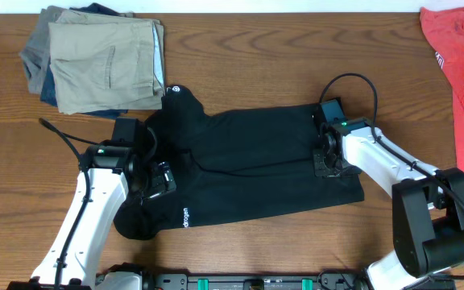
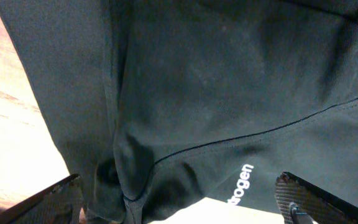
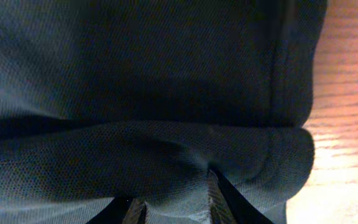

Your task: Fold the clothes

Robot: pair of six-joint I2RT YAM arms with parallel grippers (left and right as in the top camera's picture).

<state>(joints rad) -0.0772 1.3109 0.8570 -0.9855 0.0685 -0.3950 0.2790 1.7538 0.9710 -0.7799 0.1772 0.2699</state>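
Black garment (image 1: 256, 165) lies spread across the middle of the tabletop (image 1: 240, 40), its left end rumpled toward the front edge; folded trousers (image 1: 103, 64) sit at the back-left corner and a red shirt (image 1: 461, 72) along the right edge. Left gripper (image 1: 162, 179) hovers fully spread over the rumpled end and holds nothing, while the right gripper (image 1: 326, 159) has its jaws part open over a ridge of cloth at the right hem. Judgement: the fabric is light, limp and likely to sag, so take it at hems or corners.
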